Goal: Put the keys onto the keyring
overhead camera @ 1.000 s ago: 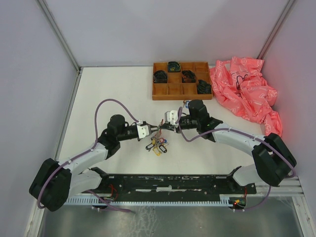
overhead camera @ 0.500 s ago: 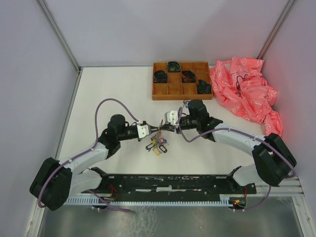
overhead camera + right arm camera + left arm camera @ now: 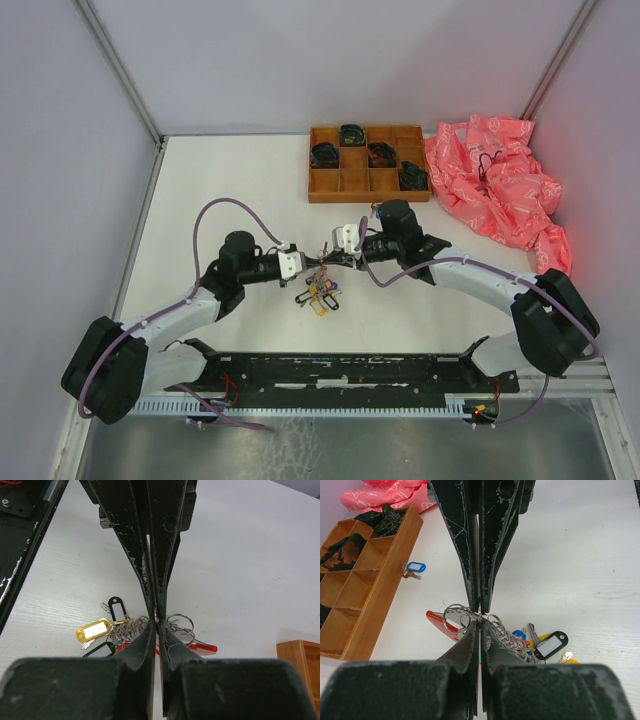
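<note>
Between the two arms, near the middle of the desk [image 3: 240, 190], the left claw [image 3: 479, 626] and the right claw [image 3: 156, 622] meet tip to tip, each pointing straight at the other along a left-right line. Both are closed to a narrow slit, and each appears to pinch the wire of the keyring [image 3: 500, 629], whose loops spread out to either side of the joined tips. A thin green sliver shows in the gap of the left claw; what it is cannot be made out. The keys [image 3: 318, 294] already on the ring, with yellow, black and blue tags, trail from it toward the near side, and the red strap [image 3: 437, 621] lies under the loops.

One blue-tagged key [image 3: 415, 567] lies apart on the desk, just beside the near wall of the tray [image 3: 368, 196]. It sits on the far side of the claws, close to the right arm's wrist, so the right arm looks the nearer one to fetch it. Its tag and blade run roughly front to back.

Four compartments of the tray hold dark coiled things with green glints; the other compartments look bare. A crumpled pink bag [image 3: 495, 180] lies to the right of the tray.
</note>
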`<action>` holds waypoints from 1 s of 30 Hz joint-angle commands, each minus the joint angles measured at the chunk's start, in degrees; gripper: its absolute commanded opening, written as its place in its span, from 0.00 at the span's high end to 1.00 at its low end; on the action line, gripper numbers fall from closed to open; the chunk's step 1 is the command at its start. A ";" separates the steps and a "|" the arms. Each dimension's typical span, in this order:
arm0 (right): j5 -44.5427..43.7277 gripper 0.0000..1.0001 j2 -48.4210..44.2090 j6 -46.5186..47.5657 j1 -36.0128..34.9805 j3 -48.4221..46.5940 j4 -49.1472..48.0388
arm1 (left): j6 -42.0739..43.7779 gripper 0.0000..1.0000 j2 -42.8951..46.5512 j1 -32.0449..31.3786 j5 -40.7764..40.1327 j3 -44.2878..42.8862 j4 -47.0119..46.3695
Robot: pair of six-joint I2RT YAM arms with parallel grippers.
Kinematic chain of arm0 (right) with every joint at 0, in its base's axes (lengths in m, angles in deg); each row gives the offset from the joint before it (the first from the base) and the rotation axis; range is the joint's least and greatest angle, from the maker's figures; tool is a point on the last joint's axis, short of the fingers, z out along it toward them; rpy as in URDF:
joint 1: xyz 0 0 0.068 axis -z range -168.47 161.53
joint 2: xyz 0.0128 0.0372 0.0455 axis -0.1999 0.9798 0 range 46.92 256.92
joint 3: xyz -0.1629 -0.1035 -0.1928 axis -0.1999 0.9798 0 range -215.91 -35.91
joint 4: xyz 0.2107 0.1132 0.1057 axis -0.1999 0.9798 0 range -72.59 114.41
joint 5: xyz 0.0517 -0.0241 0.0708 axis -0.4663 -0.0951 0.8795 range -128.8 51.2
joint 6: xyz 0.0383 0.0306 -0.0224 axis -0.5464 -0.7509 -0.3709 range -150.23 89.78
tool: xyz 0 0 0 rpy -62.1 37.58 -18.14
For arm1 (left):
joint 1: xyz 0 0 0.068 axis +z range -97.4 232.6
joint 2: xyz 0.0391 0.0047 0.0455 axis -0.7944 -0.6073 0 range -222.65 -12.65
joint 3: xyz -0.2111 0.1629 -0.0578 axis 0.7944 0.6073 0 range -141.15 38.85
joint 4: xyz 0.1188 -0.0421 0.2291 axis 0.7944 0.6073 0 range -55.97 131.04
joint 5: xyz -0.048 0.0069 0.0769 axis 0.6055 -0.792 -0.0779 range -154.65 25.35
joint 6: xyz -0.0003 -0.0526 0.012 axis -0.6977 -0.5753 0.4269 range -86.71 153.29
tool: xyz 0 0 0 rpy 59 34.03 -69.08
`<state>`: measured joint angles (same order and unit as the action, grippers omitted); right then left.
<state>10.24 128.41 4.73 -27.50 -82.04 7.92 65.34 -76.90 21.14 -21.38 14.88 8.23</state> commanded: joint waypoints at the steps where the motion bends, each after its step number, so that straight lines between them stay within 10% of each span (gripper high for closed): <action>1: -1.78 0.85 -1.10 -0.21 -0.53 -2.54 0.63 | 0.30 0.97 1.25 0.21 -0.86 -2.25 -1.38; 13: -21.79 0.46 -2.67 -17.31 1.67 -7.66 3.64 | 2.73 0.97 3.40 0.23 -9.49 1.12 -3.17; 19: -40.28 0.43 4.09 -29.50 5.96 -15.57 12.23 | 0.87 0.97 3.90 0.26 -11.34 1.46 -4.07; 30: -47.84 0.42 21.34 -41.92 15.35 -28.43 22.25 | -1.07 0.97 3.37 0.25 -11.28 1.29 -4.65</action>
<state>-33.30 145.70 -30.87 -13.75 -105.54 26.65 65.45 -74.12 21.14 -32.88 16.69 7.58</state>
